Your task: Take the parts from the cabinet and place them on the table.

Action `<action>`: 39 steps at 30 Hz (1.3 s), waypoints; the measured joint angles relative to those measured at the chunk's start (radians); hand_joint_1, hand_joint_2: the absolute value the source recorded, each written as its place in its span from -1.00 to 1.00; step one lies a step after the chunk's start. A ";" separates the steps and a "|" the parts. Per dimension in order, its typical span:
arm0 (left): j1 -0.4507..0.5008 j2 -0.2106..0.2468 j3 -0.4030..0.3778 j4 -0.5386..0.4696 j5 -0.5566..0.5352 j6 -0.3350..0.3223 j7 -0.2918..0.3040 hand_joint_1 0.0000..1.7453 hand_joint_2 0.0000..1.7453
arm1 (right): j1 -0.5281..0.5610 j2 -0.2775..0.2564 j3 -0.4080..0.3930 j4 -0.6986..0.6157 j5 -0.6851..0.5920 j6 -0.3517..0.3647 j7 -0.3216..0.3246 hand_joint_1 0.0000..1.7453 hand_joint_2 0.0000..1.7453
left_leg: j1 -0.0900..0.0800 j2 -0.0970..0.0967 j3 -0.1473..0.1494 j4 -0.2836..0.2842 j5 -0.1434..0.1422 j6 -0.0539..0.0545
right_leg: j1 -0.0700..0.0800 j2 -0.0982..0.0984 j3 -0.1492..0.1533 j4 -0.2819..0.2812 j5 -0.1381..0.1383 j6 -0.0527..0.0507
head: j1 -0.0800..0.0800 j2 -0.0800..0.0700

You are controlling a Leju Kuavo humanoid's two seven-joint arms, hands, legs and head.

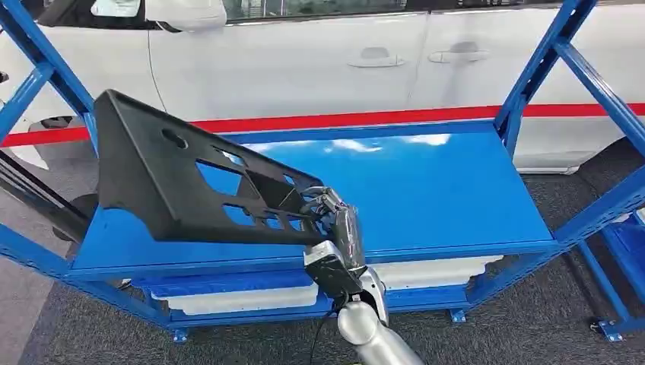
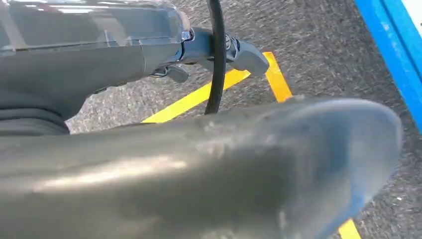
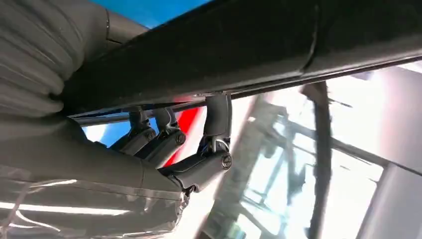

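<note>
White car doors (image 1: 319, 65) with a red stripe fill the background behind a blue steel rack (image 1: 532, 91), whose glossy blue shelf (image 1: 441, 190) reflects the ceiling lights. Grey carpet lies under the rack, and white parts (image 1: 426, 271) lie on the lower shelf beneath it.

From below, the right arm reaches up over the shelf's front edge. Its right hand (image 1: 328, 215) grips a large black plastic part (image 1: 175, 179), a flat panel with several cut-out openings and one small round hole. The part is lifted clear of the shelf, tilted with its far corner highest, over the left portion of the blue shelf. In the right wrist view the dark fingers (image 3: 216, 117) curl up against the edge of the black part (image 3: 259, 50), with the thumb side closed on it too, so the grasp looks firm.

The left hand (image 2: 209, 50) shows in its wrist view, over grey carpet with yellow floor lines (image 2: 199, 94). Its fingers look open, with nothing in them, though I cannot tell for sure.
</note>
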 joint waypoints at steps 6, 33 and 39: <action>0.000 0.000 0.004 0.000 0.001 0.000 -0.004 -1.00 -1.00 | 0.027 -0.021 0.016 -0.098 -0.032 0.001 -0.028 1.00 1.00 | 0.000 -0.004 0.023 -0.066 -0.001 0.034 | 0.004 0.000 -0.014 0.010 -0.007 0.031 | 0.000 0.000; 0.033 0.035 0.095 0.000 0.109 0.003 -0.095 -1.00 -1.00 | 0.364 -0.121 -0.011 -0.375 -0.312 0.253 -0.192 1.00 1.00 | -0.013 -0.008 0.030 -0.058 -0.014 0.020 | 0.013 0.003 -0.011 0.013 -0.004 0.002 | 0.000 0.000; 0.033 0.035 0.110 0.000 0.112 0.000 -0.081 -1.00 -1.00 | 0.404 -0.129 -0.033 -0.367 -0.280 0.299 -0.204 1.00 1.00 | -0.005 -0.003 0.016 -0.075 0.015 0.051 | 0.006 0.004 -0.035 0.067 -0.064 0.031 | 0.000 0.000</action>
